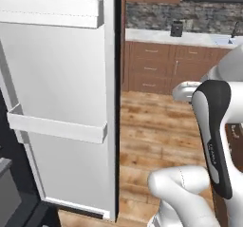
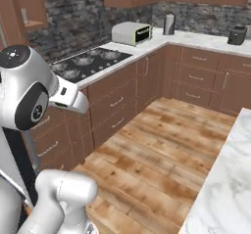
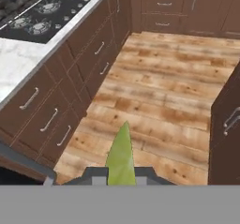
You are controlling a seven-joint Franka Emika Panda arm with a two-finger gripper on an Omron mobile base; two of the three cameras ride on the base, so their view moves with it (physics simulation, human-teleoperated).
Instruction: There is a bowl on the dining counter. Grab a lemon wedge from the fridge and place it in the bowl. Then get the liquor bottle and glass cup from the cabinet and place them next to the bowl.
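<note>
Above wooden floor (image 3: 159, 82) | tool (image 3: 121, 177) pinching lemon wedge (image 3: 121, 155) | wedge between fingertips

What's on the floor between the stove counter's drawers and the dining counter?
Nothing: in the right base view the wooden floor runs bare from the drawers under the stove to the dining counter.

Fridge door (image 1: 61, 102) inner face smooth white plastic-looking, matt. Floor (image 2: 162, 150) wood planks, light sheen. Drawer fronts (image 3: 61, 106) brown wood, thin metal-looking handles. Dining counter (image 2: 225, 189) white grey-veined marble, smooth. Stove (image 2: 88, 61) black, glossy. Backsplash (image 2: 83, 17) rough dark stone. Lemon wedge (image 3: 121, 157) matt yellow-green.
</note>
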